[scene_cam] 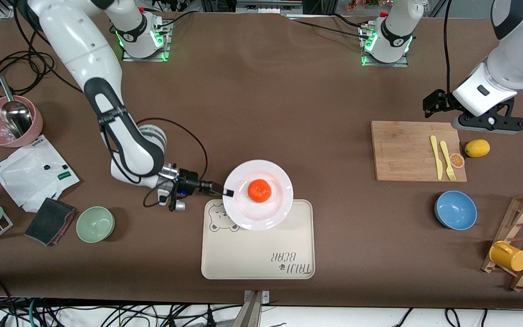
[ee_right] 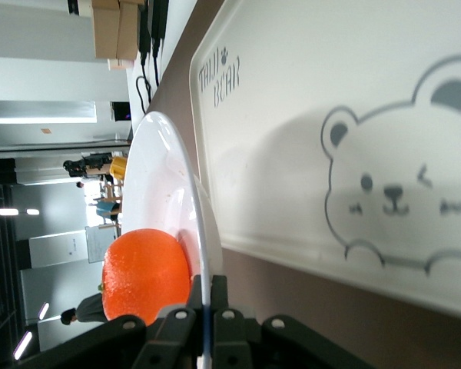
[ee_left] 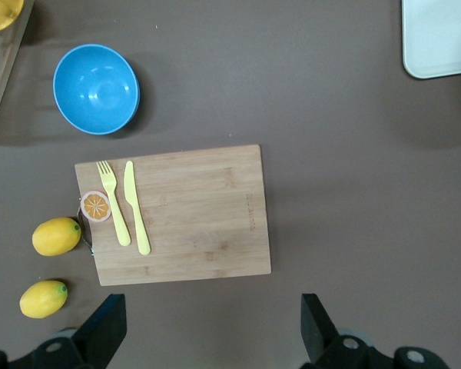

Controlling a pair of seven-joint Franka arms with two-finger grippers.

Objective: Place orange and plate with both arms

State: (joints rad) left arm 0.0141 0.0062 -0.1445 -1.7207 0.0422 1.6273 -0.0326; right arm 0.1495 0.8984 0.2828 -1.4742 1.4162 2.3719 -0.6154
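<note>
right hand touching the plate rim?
Touching. Right wrist view shows the right hand with fingers closed on the plate rim, orange on it.

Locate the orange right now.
Front view: the orange sits on the plate, which the right gripper pinches by the rim over the bear-print tray.

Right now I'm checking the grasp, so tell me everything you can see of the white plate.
The round, plain white shallow plate looks glossy, like ceramic, with a wide rim. It carries the small reddish-orange orange near its middle. The right claw is shut on its rim at the right arm's end, pinching the edge between its fingers. The plate sits over the edge of the cream rectangular bear-print tray that lies farthest from the front camera, overhanging it; whether it rests on the tray is unclear.
</note>
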